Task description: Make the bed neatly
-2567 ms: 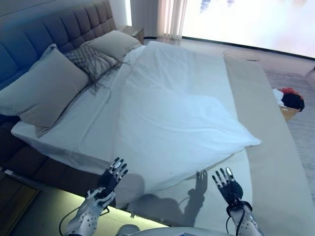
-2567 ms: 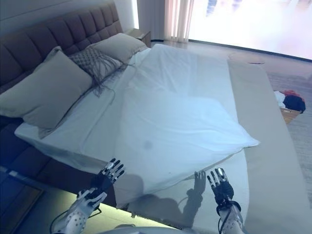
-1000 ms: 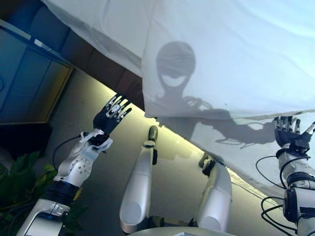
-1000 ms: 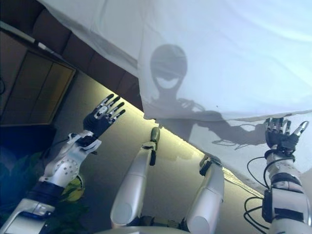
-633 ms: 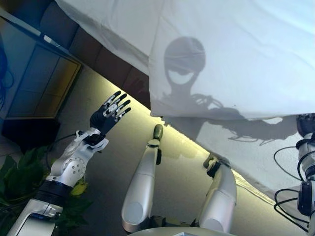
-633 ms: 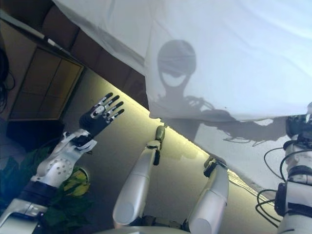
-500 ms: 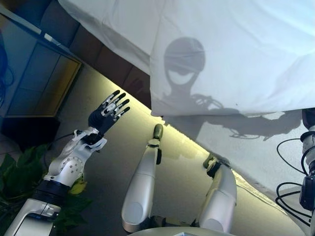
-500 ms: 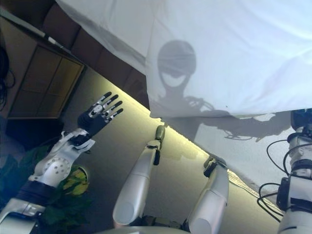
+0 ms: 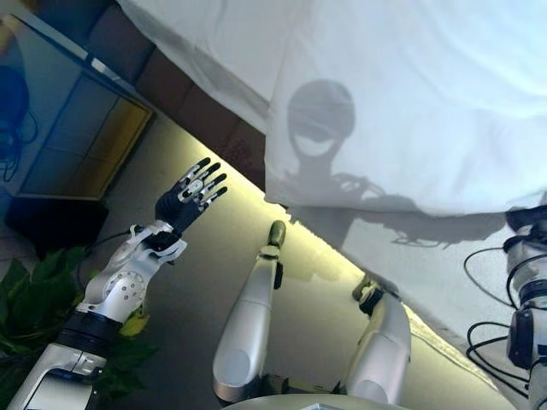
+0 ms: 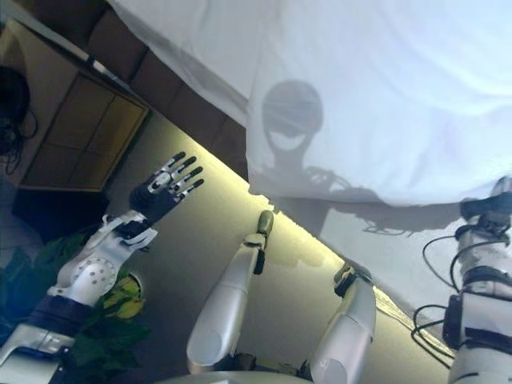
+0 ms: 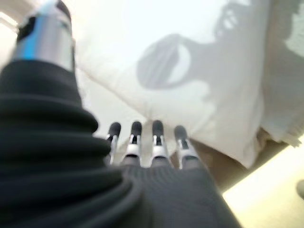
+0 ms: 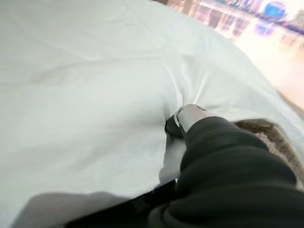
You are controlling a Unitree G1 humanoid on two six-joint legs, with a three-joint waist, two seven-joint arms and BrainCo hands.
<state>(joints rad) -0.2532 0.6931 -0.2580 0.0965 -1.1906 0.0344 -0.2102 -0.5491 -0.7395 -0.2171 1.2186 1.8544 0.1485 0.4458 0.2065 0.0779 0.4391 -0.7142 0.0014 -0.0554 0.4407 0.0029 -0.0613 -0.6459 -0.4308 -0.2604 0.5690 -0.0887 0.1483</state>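
Bed (image 9: 184,94) (dark frame) carries a white duvet (image 9: 410,102); edge overhanging.

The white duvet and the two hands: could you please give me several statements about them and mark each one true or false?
1. The left hand is spread open beside the bed, holding nothing. True.
2. The left hand grips the white duvet. False: it is clear of it, over the floor.
3. The right hand pinches a fold of the duvet. True.
4. The duvet's edge hangs over the side of the bed. True.
5. A potted plant stands by the right arm. False: green leaves show beside the left arm.
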